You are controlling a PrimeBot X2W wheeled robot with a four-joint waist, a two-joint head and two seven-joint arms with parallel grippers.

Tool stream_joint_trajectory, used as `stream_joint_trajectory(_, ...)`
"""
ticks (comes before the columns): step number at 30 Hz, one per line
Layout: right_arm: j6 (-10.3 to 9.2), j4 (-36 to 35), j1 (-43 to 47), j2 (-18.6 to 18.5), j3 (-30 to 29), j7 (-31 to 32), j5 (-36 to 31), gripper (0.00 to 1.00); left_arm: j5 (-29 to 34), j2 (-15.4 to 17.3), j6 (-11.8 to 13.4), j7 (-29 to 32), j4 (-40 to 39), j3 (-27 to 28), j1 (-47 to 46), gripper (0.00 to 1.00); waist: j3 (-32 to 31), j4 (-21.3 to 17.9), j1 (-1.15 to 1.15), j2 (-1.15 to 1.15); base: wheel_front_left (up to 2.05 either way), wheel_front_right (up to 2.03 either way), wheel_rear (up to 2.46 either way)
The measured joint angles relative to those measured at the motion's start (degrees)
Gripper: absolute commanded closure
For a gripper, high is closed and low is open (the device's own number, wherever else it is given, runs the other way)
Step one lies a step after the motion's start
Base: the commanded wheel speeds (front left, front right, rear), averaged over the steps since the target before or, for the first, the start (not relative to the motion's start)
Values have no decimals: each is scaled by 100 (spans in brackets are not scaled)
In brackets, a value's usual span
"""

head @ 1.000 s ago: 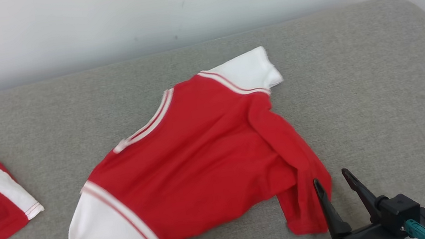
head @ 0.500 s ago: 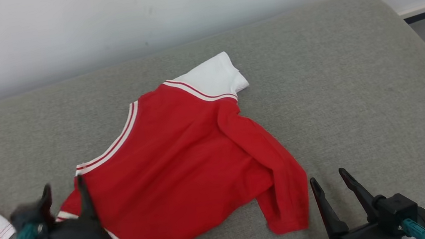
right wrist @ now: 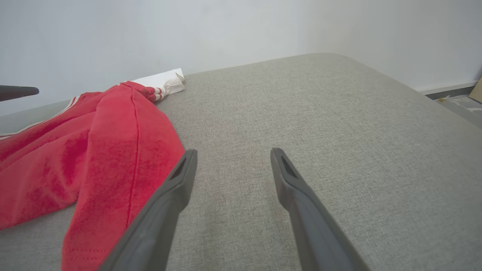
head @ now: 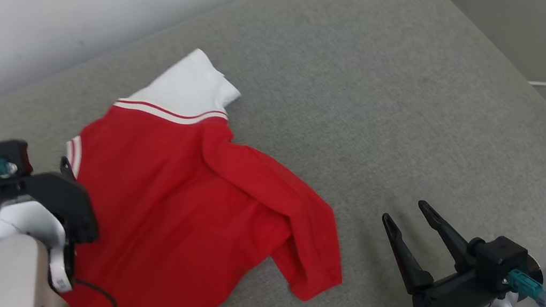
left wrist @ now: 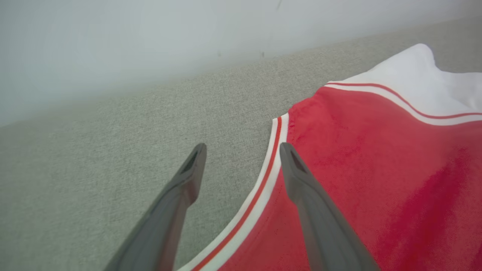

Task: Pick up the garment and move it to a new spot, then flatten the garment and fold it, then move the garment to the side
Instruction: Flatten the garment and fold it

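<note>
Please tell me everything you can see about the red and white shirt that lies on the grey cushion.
The soft red cloth shirt lies mostly spread on the grey woven cushion. Its white short sleeve points toward the wall, joined by red-and-white striped trim; like trim edges the neckline. The side nearer the open right gripper is folded over the body as a long red flap. The open left gripper straddles the neckline trim; whether it touches, I cannot tell.
</note>
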Motion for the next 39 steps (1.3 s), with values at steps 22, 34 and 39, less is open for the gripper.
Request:
stream_joint_trajectory(22,0,96,-237,5,192,-85,186,0,-174,-505,-626,-593,112,-323,-753,100,713,-379,1,0,0,0,0)
stream_joint_trajectory(34,0,214,-188,9,37,-85,-31,0,-588,-1451,-1188,-2754,-1930,-458,-1844,100,233,-21,0,-1,0,0,0)
stream_joint_trajectory(39,0,222,-76,8,-71,-85,-105,0,-1484,-1527,-1283,-2533,-3245,-412,-1308,100,18,312,-2,-1,0,0,0)
